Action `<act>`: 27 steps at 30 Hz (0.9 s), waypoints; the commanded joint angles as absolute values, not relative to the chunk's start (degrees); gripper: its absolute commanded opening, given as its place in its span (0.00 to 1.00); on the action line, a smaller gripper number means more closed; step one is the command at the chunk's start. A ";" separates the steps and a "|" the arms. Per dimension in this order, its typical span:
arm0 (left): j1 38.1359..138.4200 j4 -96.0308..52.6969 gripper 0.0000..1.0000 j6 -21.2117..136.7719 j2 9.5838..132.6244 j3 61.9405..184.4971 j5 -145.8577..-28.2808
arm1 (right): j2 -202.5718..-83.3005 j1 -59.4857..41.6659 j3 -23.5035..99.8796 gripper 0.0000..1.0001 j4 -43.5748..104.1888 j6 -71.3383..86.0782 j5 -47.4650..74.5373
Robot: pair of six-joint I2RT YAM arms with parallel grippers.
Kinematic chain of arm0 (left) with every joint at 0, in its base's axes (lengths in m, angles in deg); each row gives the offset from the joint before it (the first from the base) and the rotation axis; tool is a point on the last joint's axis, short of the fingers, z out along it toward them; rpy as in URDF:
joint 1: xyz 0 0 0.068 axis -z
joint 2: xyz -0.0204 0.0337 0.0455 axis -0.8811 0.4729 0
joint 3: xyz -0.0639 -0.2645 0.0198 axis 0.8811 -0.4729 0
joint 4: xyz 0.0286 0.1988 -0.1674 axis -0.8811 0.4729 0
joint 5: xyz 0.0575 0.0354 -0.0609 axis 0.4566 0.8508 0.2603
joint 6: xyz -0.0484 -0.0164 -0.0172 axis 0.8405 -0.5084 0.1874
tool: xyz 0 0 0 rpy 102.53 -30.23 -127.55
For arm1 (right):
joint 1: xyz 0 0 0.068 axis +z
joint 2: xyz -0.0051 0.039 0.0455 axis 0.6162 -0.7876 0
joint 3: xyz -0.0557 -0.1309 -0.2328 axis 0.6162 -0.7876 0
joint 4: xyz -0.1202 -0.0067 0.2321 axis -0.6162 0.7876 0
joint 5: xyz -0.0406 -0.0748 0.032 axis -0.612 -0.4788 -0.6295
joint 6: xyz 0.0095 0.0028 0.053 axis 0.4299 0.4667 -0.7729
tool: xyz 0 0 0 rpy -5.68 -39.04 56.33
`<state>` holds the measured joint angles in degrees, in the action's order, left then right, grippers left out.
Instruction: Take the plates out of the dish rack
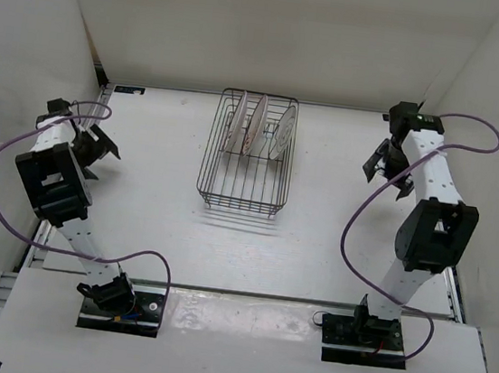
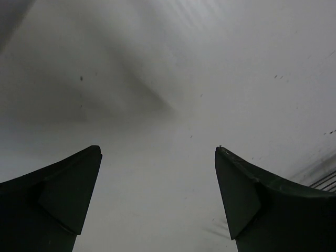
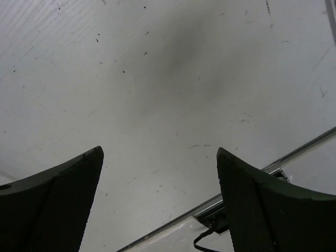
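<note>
Plates (image 1: 257,126) upright at dish rack (image 1: 238,205) far edge.

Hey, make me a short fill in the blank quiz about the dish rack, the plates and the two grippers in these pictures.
1. The dish rack holds ____ plates.
2. The plates stand at the rack's ____ end, away from the arm bases.
3. On the left gripper, the fingers stand ____ with nothing between them.
4. The right gripper holds ____.
Missing words: three; far; open; nothing.
</note>
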<state>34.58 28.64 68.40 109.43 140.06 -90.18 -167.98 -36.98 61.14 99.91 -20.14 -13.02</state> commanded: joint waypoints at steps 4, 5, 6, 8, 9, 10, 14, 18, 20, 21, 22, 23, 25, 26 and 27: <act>36.29 29.74 1.00 66.94 99.33 135.88 -95.68 | -168.63 -40.40 72.18 0.90 103.52 -19.57 -12.22; 36.20 29.31 1.00 67.81 98.54 135.34 -95.60 | -173.86 -40.84 74.07 0.90 105.02 -18.17 -7.42; 36.29 29.04 1.00 68.34 97.66 134.55 -95.51 | -175.74 -41.28 78.70 0.90 106.43 -17.64 -5.72; 36.38 29.21 1.00 69.84 97.04 132.97 -95.16 | -179.26 -42.26 86.11 0.90 106.53 -15.02 0.51; 36.64 29.13 1.00 70.36 96.86 132.62 -95.50 | -182.41 -41.99 90.04 0.90 104.09 -14.56 7.32; 36.90 29.39 1.00 70.46 96.77 132.53 -95.33 | -182.70 -41.64 91.56 0.90 102.41 -15.77 11.74; 38.83 29.39 1.00 69.76 96.68 132.00 -94.81 | -184.80 -30.17 99.53 0.90 87.81 -20.00 18.03; 39.63 28.87 1.00 69.40 96.07 129.81 -95.59 | -184.91 -26.79 97.30 0.90 83.26 -20.72 17.86; 39.72 28.60 1.00 70.28 95.98 128.23 -95.86 | -183.23 -25.91 93.69 0.90 80.26 -20.01 17.76; 40.07 28.69 1.00 70.46 95.98 127.43 -95.86 | -183.32 -24.86 93.77 0.90 79.20 -19.22 17.76; 40.07 28.78 1.00 70.37 95.89 126.82 -95.60 | -184.63 -23.72 94.56 0.90 78.67 -19.04 17.41; 40.24 28.69 1.00 70.11 95.89 126.46 -95.33 | -185.16 -22.67 95.35 0.90 78.67 -18.69 17.23; 41.64 28.78 1.00 69.58 96.16 125.93 -95.42 | -187.44 -20.82 97.99 0.88 78.05 -18.08 14.71; 42.00 28.95 1.00 69.58 96.42 125.85 -95.16 | -187.97 -19.77 98.17 0.85 77.88 -17.90 13.64; 42.70 28.95 1.00 69.67 96.51 125.76 -95.42 | -187.98 -18.89 97.04 0.82 77.27 -17.55 12.50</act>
<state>40.92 29.52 69.82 98.52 125.79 -94.69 -186.82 -20.28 95.59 80.96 -19.18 15.61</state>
